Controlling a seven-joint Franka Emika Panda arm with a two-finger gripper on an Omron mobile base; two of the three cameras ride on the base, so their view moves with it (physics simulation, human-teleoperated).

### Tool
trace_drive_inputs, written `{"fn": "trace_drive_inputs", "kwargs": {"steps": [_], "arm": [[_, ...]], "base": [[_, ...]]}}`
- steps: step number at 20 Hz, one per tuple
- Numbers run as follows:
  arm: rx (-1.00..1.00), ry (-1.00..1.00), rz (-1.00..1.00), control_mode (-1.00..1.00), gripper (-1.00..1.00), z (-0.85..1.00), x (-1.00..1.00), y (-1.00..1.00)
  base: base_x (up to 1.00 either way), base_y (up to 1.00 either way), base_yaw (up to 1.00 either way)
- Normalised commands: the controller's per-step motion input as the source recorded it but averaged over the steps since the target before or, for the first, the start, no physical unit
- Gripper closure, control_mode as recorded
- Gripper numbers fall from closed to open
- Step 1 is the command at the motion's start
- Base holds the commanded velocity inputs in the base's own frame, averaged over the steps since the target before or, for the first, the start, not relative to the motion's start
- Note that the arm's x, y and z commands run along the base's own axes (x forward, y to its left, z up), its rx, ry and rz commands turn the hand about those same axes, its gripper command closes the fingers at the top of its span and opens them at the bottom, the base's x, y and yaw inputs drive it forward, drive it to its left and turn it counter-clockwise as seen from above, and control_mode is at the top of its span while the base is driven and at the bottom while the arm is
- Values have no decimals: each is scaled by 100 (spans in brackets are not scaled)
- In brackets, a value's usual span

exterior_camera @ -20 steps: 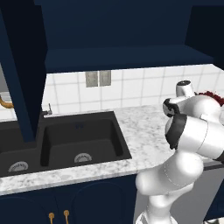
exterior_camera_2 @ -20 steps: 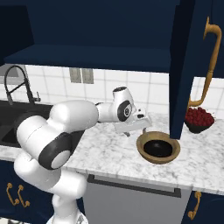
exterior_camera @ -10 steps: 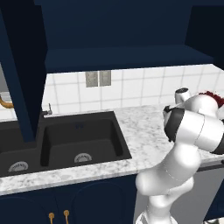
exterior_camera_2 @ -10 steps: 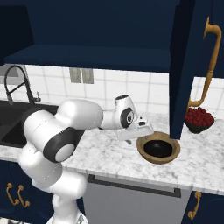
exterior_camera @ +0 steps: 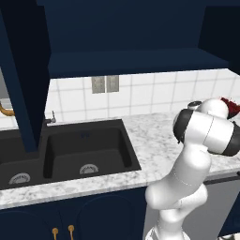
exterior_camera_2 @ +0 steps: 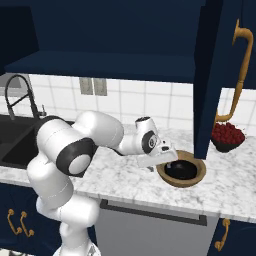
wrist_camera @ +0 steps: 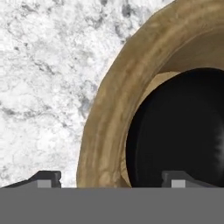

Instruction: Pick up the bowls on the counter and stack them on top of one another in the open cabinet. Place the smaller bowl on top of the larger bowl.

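Note:
The larger bowl (exterior_camera_2: 186, 173), tan wood with a dark inside, sits on the white marble counter (exterior_camera_2: 115, 176). My gripper (exterior_camera_2: 168, 160) is low over its left rim and open. In the hand view the wooden rim (wrist_camera: 107, 127) runs up between my two fingertips (wrist_camera: 45, 177), with a gap on each side, and marble (wrist_camera: 39, 87) lies to the left. The smaller bowl (exterior_camera_2: 227, 138), dark with a lumpy red top, stands farther right by the wall, partly behind the open cabinet door (exterior_camera_2: 212, 75). Its red top (exterior_camera: 230, 107) peeks past my arm in the left base view. The navy cabinet shelf (exterior_camera_2: 100, 66) is above.
A black double sink (exterior_camera: 84, 150) with a faucet (exterior_camera_2: 17, 95) takes up the counter's left side. The open cabinet door with its gold handle (exterior_camera_2: 240, 75) hangs down just right of the wooden bowl. White tiled wall (exterior_camera_2: 160, 102) behind; base cupboards (exterior_camera: 61, 220) below.
My arm has swung right and down, bringing the gripper from above the counter to the wooden bowl's left rim. Both bowls stay put.

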Motion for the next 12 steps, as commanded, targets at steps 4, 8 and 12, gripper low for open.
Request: {"fn": "trace_drive_inputs", "kwargs": {"steps": [4, 8, 12], "arm": [[-1, 0, 0, -100, 100, -4, 0, 0], [0, 0, 0, -100, 100, 0, -8, 0], [0, -12, 10, -100, 100, 60, -30, 31]], "base": [[0, 0, 0], [0, 0, 0], [0, 0, 0]]}}
